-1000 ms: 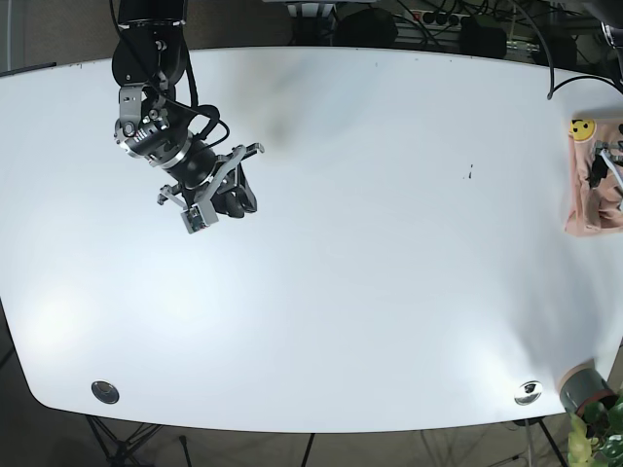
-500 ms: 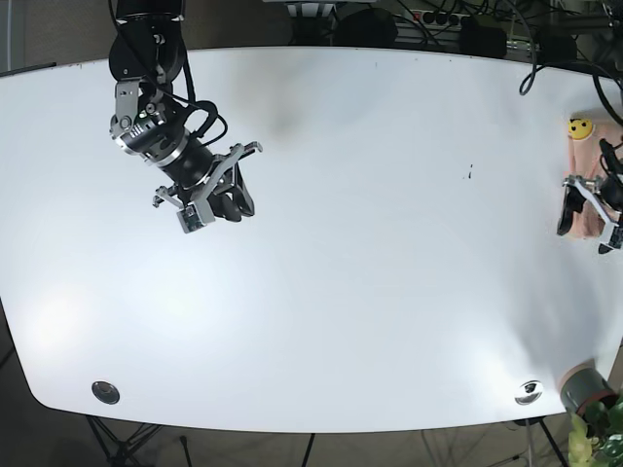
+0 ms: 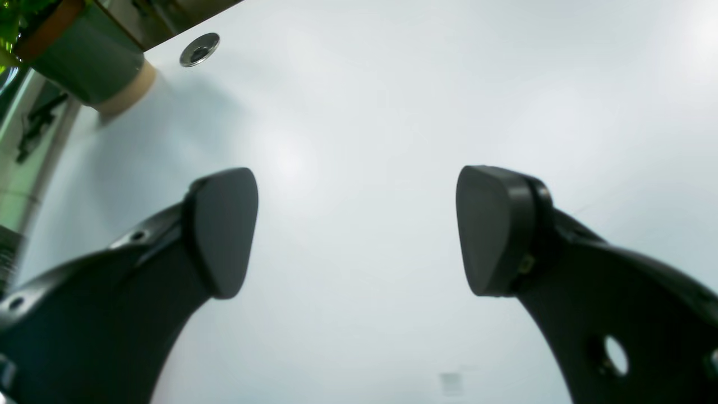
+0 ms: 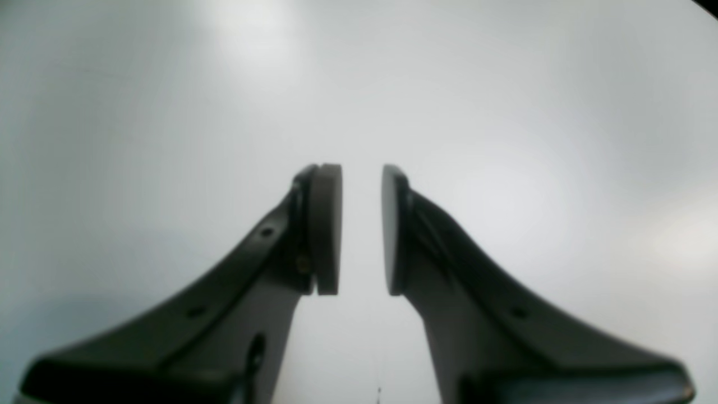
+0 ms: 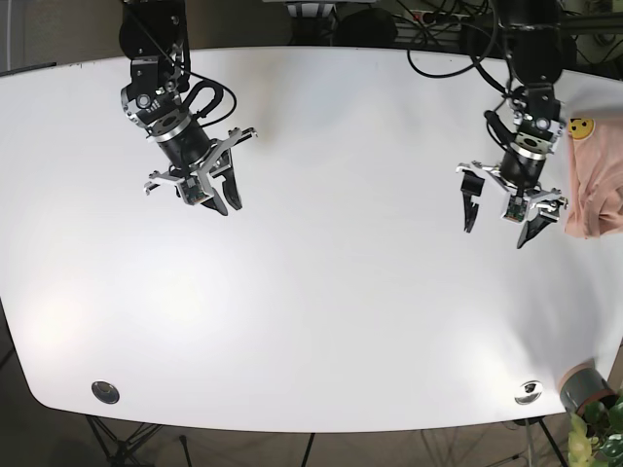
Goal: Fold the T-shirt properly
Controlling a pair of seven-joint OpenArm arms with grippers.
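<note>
White surface [image 5: 321, 292] bare; folded pink shirt [image 5: 596, 185] at edge. My left fingers [image 3: 224, 230] spread, right fingers [image 4: 325, 224] nearly closed, empty.

T-shirt [image 5: 596, 180] at table [image 5: 341, 311] right edge, beside left gripper [image 5: 502, 220].

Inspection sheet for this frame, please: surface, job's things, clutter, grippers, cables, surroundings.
Surface: white table, bare in the middle; two round metal fittings near the front edge.
Job's things: pink T-shirt with a yellow smiley, bunched at the far edge on the left arm's side, partly out of frame, untouched.
Clutter: nothing seen on the table.
Grippers: left gripper open wide, empty, beside the shirt; right gripper with fingers narrowly apart, empty, over bare table.
Cables: black cables behind the table's rear edge.
Surroundings: potted plant past one front corner.
</note>
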